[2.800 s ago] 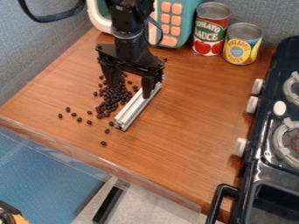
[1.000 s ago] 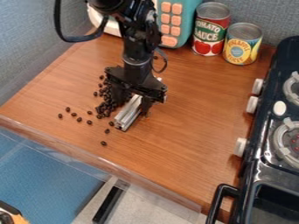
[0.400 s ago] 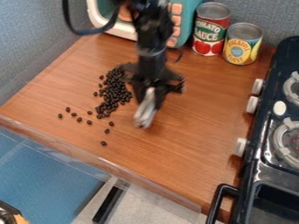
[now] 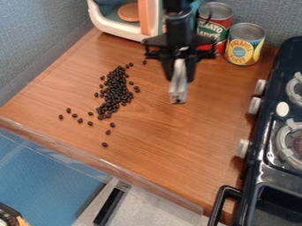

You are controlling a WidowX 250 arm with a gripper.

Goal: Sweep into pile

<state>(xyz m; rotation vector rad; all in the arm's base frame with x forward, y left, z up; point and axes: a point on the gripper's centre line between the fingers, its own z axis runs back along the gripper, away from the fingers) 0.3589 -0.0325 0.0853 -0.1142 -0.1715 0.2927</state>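
The tool [image 4: 179, 73] is gripping a metal bar [image 4: 178, 92], its fingers closing on either side, and is holding it on the far right side of the beans, apart from them. The coffee beans [image 4: 115, 93] are lying on the table [image 4: 189, 145] left of the tool, mostly forming a long, narrow heap. Strays are sitting around it: a loose row [image 4: 80, 120] toward the near left, a lone bean [image 4: 104, 145] on the near side, another [image 4: 144, 62] at the far end and a couple [image 4: 137, 89] just to the right.

The sweeping is looking partly done, with the outliers probably waiting to be gathered. The main danger is coming from the bar's angle: if its end is meeting the heap instead of its long side, it will likely be splitting the beans rather than herding them. Being small and rounded, they could be rolling off under a quick push, and strays pushed toward the near side could be going over the table's near edge [image 4: 121, 168]. If the bar is riding too high, beans will be slipping beneath it; if it is pressing too low, it may be catching on the wood and twisting in the grip.
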